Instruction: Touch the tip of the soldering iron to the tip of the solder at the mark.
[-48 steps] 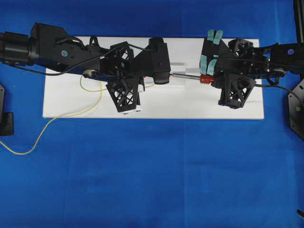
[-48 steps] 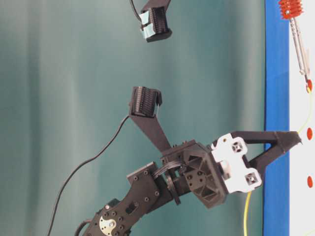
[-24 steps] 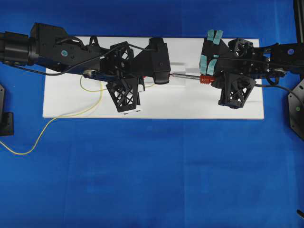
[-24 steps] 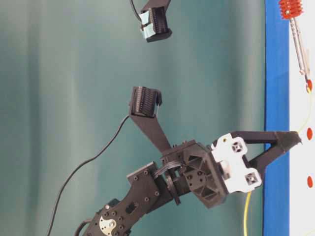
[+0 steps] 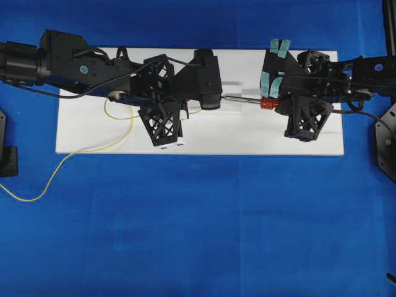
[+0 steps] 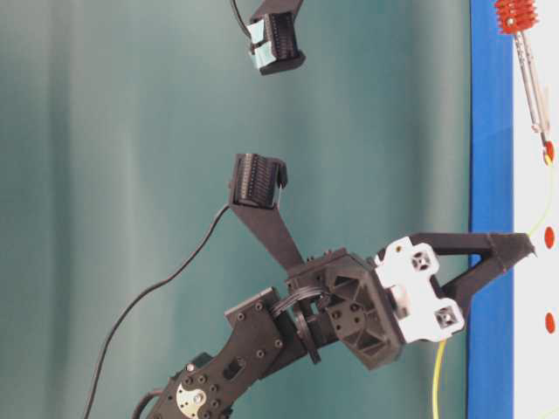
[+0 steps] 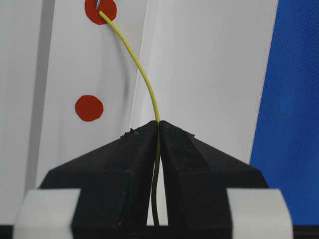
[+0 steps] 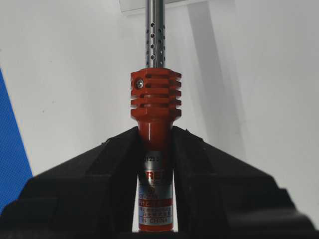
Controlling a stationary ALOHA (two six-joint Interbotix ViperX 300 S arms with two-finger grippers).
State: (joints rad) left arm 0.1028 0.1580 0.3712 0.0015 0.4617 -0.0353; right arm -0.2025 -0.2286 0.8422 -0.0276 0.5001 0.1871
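I log: left end effector [image 7: 158, 130] clenched on thin yellow solder [image 7: 142, 77], tip at red mark [image 7: 100, 9] | right end effector [image 8: 155, 137] grasping ribbed orange-red soldering iron [image 8: 155, 107], perforated steel shaft.

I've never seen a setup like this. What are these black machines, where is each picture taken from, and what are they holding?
These are two robot arms over a white board on a blue cloth. One picture looks down from above, one from table height, turned sideways, and two from cameras on the wrists. The left gripper pinches the solder, a thin yellow wire whose tip lies on a red mark. The right gripper clamps the soldering iron by its red handle. The iron's metal tip appears to meet the wire at that mark.
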